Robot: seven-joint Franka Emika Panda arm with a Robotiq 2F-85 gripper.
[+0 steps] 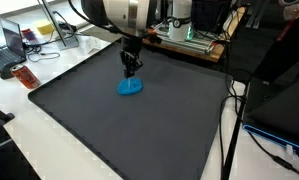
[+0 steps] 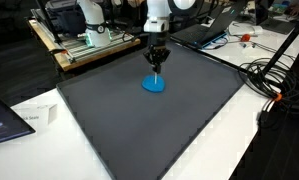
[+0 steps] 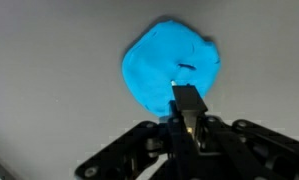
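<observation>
A small bright blue piece of modelling dough (image 3: 167,62) lies in a flattened, rounded patty on the dark grey mat (image 1: 139,130), towards the mat's far side in both exterior views (image 1: 131,87) (image 2: 153,85). My gripper (image 3: 187,97) points straight down over it, jaws nearly shut. The tips hold a thin pale stick that reaches down to the dough. A small crease shows in the dough just beyond the fingertips. In an exterior view the gripper (image 2: 156,68) stands just above the dough, with the pale stick between them. In both exterior views the dough rests on the mat.
The mat covers most of a white table (image 1: 49,150). Laptops and clutter (image 1: 14,45) sit at one side. A rack of electronics (image 1: 184,32) stands behind the arm. Black cables (image 2: 274,80) run along the table's edge, and a paper slip (image 2: 34,117) lies near a mat corner.
</observation>
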